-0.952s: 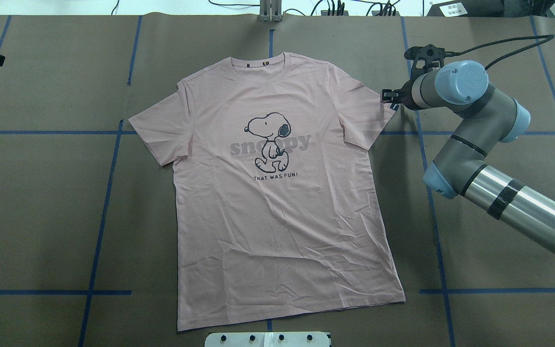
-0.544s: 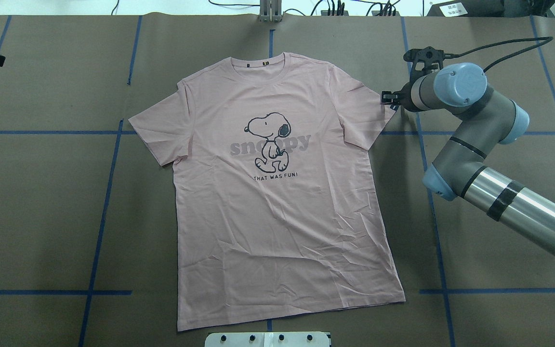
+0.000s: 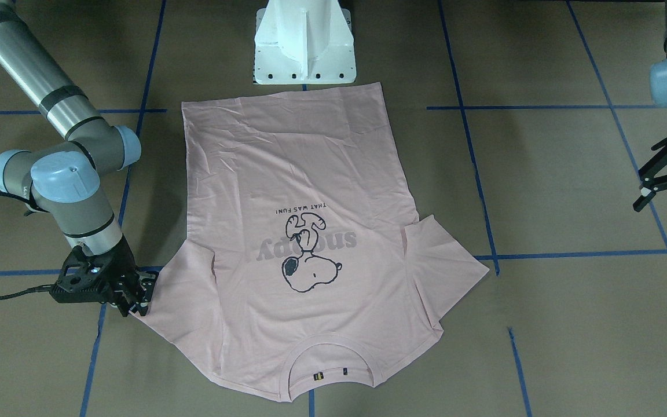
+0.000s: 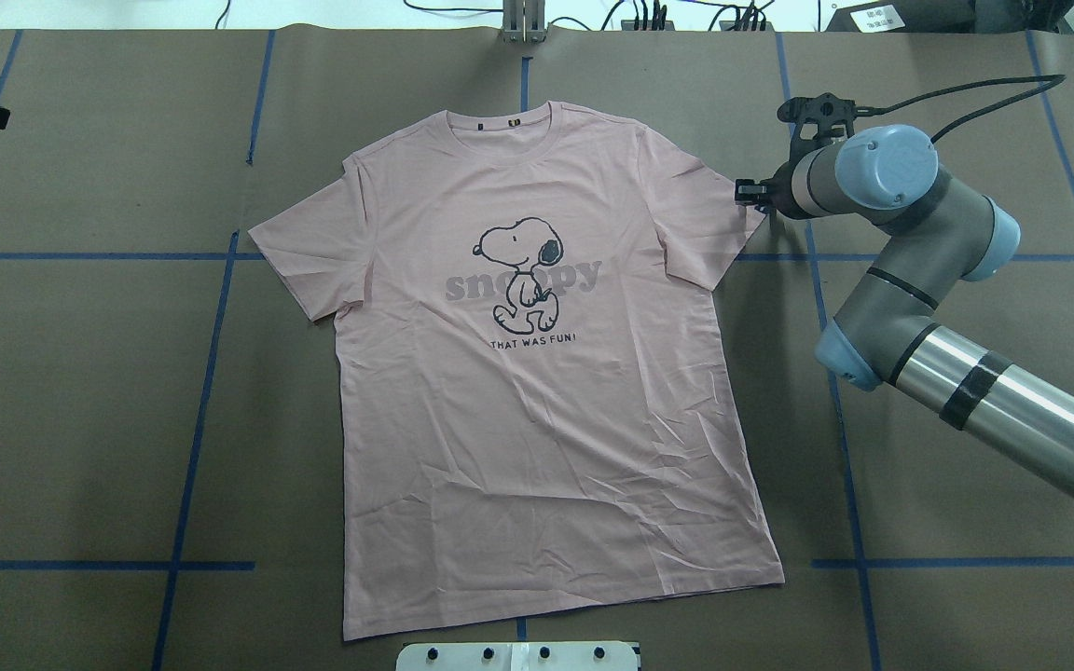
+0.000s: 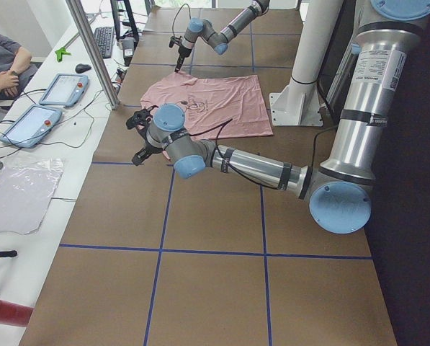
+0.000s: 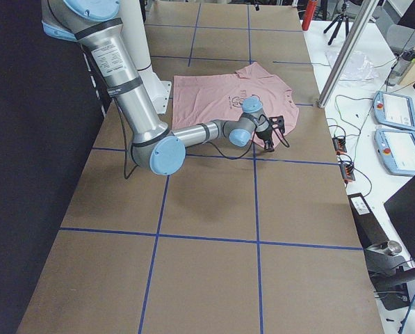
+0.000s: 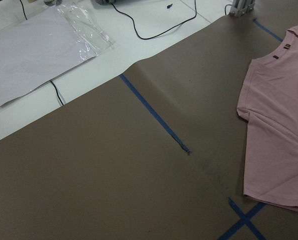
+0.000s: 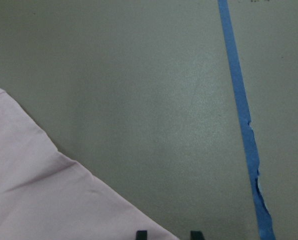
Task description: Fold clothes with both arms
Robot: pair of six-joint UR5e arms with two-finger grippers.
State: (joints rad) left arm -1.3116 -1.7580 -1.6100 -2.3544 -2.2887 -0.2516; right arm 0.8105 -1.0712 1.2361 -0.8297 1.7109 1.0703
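Pink cotton, the T-shirt is laid flat and print-up in the middle of the table, its collar turned away from the robot and its hem next to the white pedestal base. Both short sleeves are spread out to the sides, and only light creases are seen across the lower body. No fold has been made yet, so the task is judged to be at its very beginning: the sleeves, the sides and the length all remain to be folded.

The right gripper is held low at the outer corner of the sleeve on the robot's right. In the right wrist view its two fingertips are seen apart, with the sleeve's edge running in towards the gap between them; the cloth is not pinched, and whether it is touched cannot be told. The left gripper is kept well apart from the shirt, off past the opposite sleeve, with its jaws spread and nothing held.

The shirt is backed by brown paper, which is marked into squares with blue tape.
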